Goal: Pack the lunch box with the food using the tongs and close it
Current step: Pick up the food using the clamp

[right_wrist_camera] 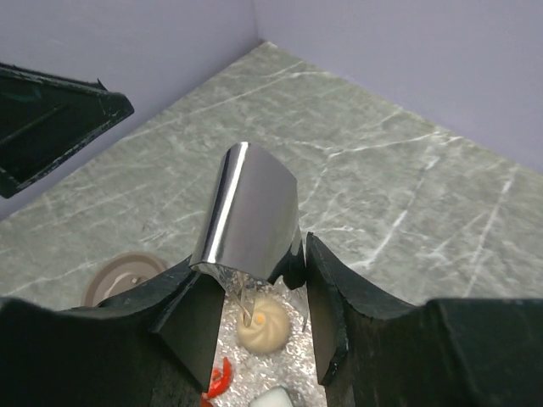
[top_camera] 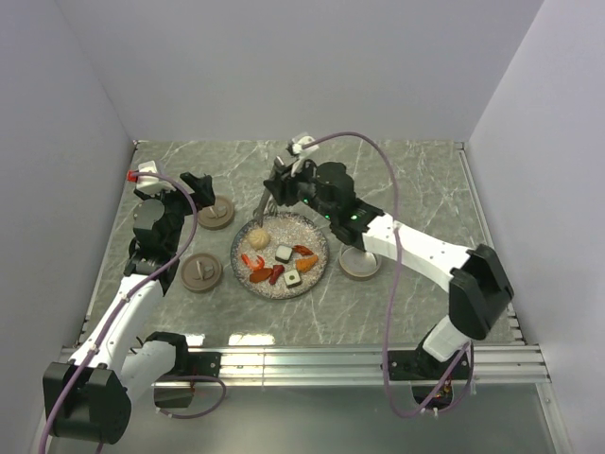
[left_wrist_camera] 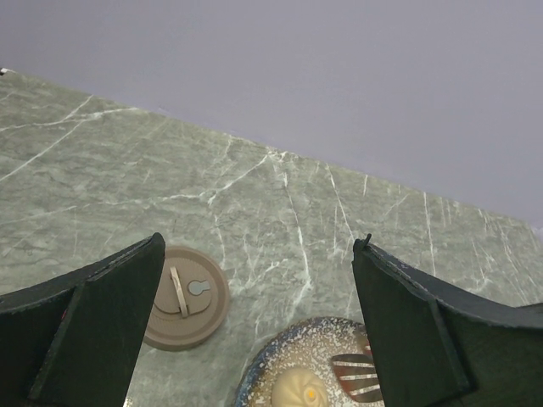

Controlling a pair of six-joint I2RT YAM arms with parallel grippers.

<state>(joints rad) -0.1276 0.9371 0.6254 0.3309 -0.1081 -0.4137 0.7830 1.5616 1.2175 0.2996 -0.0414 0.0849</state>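
The speckled plate point(top_camera: 308, 233) in the middle of the table carries the food: a pale round ball point(top_camera: 258, 235), red and orange bits point(top_camera: 255, 263) and white squares with dark centres point(top_camera: 284, 253). My right gripper point(top_camera: 284, 186) is shut on the tongs point(top_camera: 267, 200), which slant down toward the ball. In the right wrist view the shiny tongs point(right_wrist_camera: 249, 210) sit between my fingers, their thin tips right over the ball point(right_wrist_camera: 265, 329); whether they touch it does not show. My left gripper point(top_camera: 194, 184) hangs wide open and empty left of the plate. Round brown lunch box pieces point(top_camera: 216, 214) lie around it.
The brown round pieces lie at the plate's left point(top_camera: 200, 272) and right point(top_camera: 360, 262). The left wrist view shows a lid with a handle point(left_wrist_camera: 182, 297), the plate's rim point(left_wrist_camera: 254, 373) and the ball point(left_wrist_camera: 299, 392). Grey walls enclose the marble table on three sides.
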